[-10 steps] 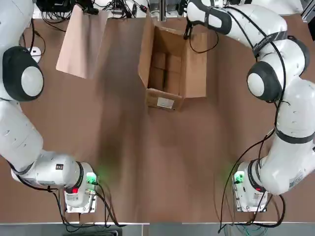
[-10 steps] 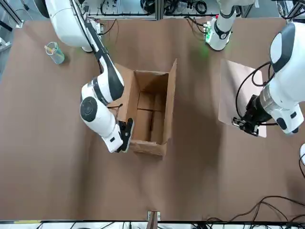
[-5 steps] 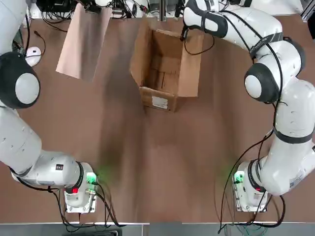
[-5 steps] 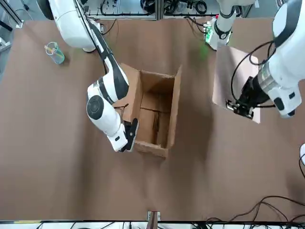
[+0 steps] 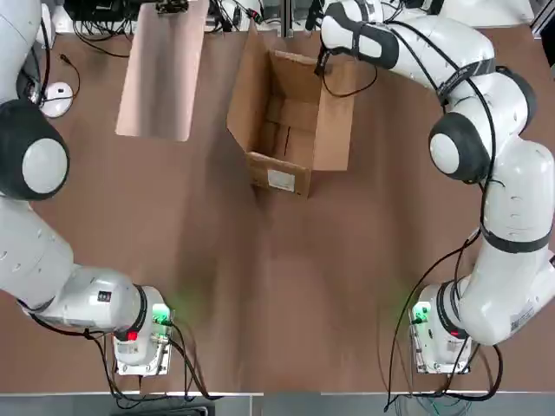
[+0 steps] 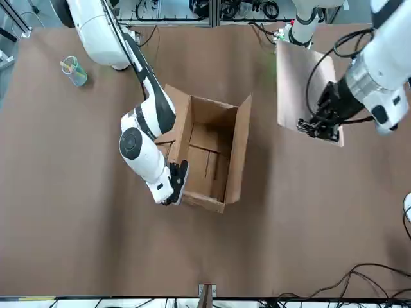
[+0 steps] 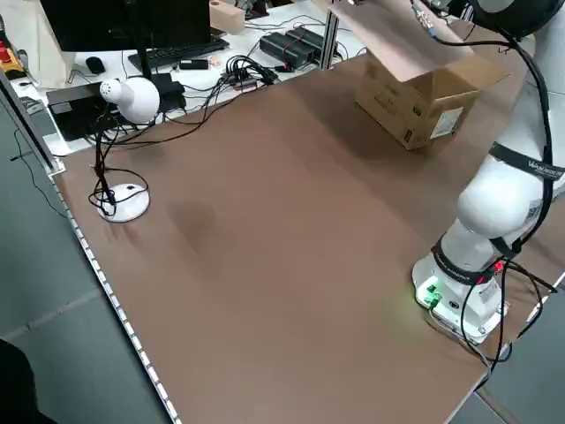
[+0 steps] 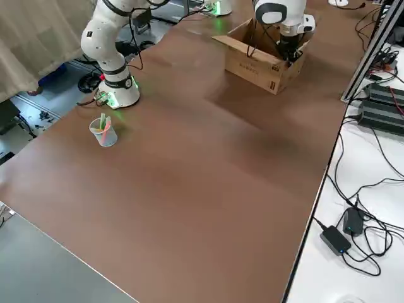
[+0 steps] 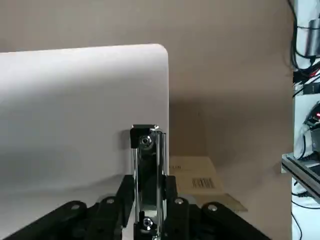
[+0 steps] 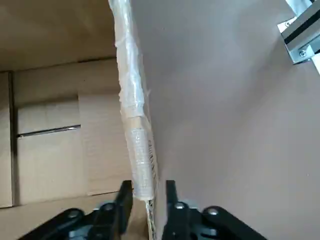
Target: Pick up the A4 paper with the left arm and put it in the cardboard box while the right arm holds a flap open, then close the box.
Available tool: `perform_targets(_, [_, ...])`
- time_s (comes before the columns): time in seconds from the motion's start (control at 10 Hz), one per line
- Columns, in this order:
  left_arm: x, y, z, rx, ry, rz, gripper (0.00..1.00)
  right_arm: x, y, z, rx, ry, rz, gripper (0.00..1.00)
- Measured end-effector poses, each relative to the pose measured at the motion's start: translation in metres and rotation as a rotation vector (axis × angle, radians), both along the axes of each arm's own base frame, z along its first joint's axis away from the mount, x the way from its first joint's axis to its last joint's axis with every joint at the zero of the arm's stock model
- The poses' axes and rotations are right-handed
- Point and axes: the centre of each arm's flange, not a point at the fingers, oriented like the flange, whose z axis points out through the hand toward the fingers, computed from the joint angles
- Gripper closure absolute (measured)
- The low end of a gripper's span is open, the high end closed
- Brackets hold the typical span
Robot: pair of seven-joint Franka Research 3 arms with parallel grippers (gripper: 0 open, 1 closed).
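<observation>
The A4 paper (image 5: pixel 165 74) hangs above the table to the left of the cardboard box (image 5: pixel 290 113), tilted. My left gripper (image 6: pixel 319 125) is shut on the silver clip (image 9: pixel 146 165) at the sheet's short end. The box stands with its flaps up and its white label (image 5: pixel 282 180) facing the arms' bases. My right gripper (image 10: pixel 148 195) is at the box's far right corner, open, its fingers (image 10: pixel 125 192) straddling the taped edge of a flap (image 10: pixel 137 140) with a small gap on one side. In the front view the right gripper (image 6: pixel 176 186) sits at the box's near corner.
A clear cup (image 6: pixel 74 70) with coloured straws stands on the robot's right side of the table. A white desk lamp (image 7: pixel 124 97) and its base (image 5: pixel 54 94) stand at the far left. Cables (image 5: pixel 208 13) and a metal post (image 5: pixel 284 13) line the far edge behind the box.
My left gripper has raised the paper and carried it closer to the box. The box has slid and turned slightly to the left. The right gripper's jaws have loosened around the flap.
</observation>
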Motion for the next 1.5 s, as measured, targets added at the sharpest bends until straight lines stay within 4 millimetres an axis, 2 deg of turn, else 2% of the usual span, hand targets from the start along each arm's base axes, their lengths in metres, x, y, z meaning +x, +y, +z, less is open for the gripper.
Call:
perform_targets(0.2, [-0.010,-0.038,0.005,-0.016,-0.023,0.015,0.70,0.001,-0.002,0.011,-0.005,0.036,-0.045,0.29])
perform_targets(0.3, [-0.016,-0.055,0.008,-0.023,-0.033,0.012,0.70,0.005,-0.008,0.027,0.002,0.063,-0.075,0.15])
perform_targets(0.4, [-0.022,-0.070,0.010,-0.028,-0.038,0.005,0.70,0.013,-0.022,0.053,0.046,0.094,-0.116,0.01])
perform_targets(0.5, [-0.026,-0.083,0.012,-0.038,-0.052,0.003,0.70,0.023,-0.047,0.087,0.111,0.131,-0.179,0.00])
perform_targets(0.7, [-0.036,-0.116,0.016,-0.068,-0.088,-0.001,0.70,0.034,-0.112,0.142,0.169,0.182,-0.327,0.00])
perform_targets(0.9, [-0.043,-0.151,0.014,-0.106,-0.117,0.012,0.70,0.034,-0.176,0.190,0.175,0.186,-0.455,0.00])
perform_targets(1.1, [-0.040,-0.184,0.004,-0.161,-0.159,0.036,0.70,0.031,-0.252,0.231,0.153,0.168,-0.646,0.00])
perform_targets(1.2, [-0.039,-0.200,-0.004,-0.185,-0.177,0.037,0.70,0.029,-0.287,0.244,0.128,0.156,-0.751,0.00])
perform_targets(1.3, [-0.035,-0.210,-0.011,-0.205,-0.195,0.036,0.70,0.028,-0.312,0.250,0.087,0.139,-0.851,0.00])
perform_targets(1.5, [-0.034,-0.225,-0.020,-0.215,-0.208,0.020,0.70,0.024,-0.339,0.258,-0.009,0.096,-1.046,0.00])
